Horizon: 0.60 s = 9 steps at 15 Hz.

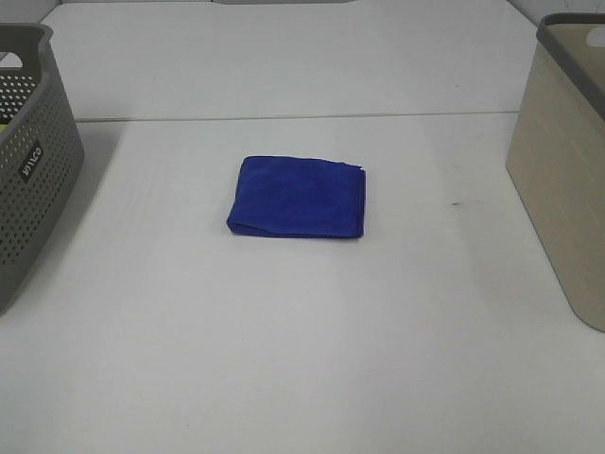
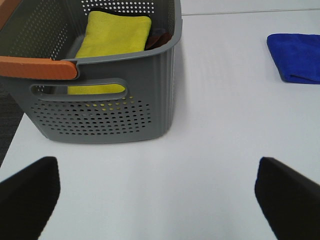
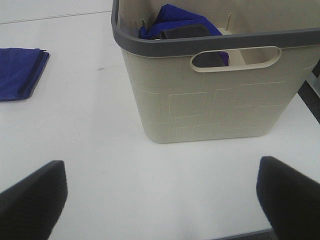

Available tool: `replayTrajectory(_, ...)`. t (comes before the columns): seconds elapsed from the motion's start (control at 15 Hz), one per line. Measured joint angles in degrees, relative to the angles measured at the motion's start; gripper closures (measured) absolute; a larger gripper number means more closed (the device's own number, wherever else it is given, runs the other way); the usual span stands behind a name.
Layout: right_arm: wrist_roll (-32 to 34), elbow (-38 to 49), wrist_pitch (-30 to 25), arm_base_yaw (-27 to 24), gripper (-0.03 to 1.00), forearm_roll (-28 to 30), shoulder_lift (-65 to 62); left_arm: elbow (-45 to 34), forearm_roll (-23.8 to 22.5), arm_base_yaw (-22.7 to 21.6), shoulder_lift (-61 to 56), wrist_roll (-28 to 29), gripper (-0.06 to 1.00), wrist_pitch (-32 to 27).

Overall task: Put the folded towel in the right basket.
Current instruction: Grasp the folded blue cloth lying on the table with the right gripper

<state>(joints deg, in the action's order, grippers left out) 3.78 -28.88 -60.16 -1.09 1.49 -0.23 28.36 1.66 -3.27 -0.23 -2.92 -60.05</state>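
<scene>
A folded blue towel (image 1: 297,197) lies flat on the white table, near the middle. It also shows in the left wrist view (image 2: 296,56) and in the right wrist view (image 3: 20,72). The beige right basket (image 1: 565,170) stands at the table's right edge; in the right wrist view (image 3: 210,100) it holds blue and dark cloths. My left gripper (image 2: 157,200) is open and empty, in front of the grey basket. My right gripper (image 3: 160,197) is open and empty, in front of the beige basket. Neither arm shows in the exterior high view.
A grey perforated basket (image 1: 28,161) stands at the table's left edge; in the left wrist view (image 2: 120,110) it holds a yellow cloth (image 2: 112,37) and a dark one. A seam (image 1: 284,117) crosses the table behind the towel.
</scene>
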Motion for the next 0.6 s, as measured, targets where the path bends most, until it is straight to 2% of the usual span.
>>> replayTrajectory(0.6,0.00,0.00,0.00,0.00,-0.01,0.00,0.00,0.00,0.00,0.00,0.00,0.00,-0.04,0.00)
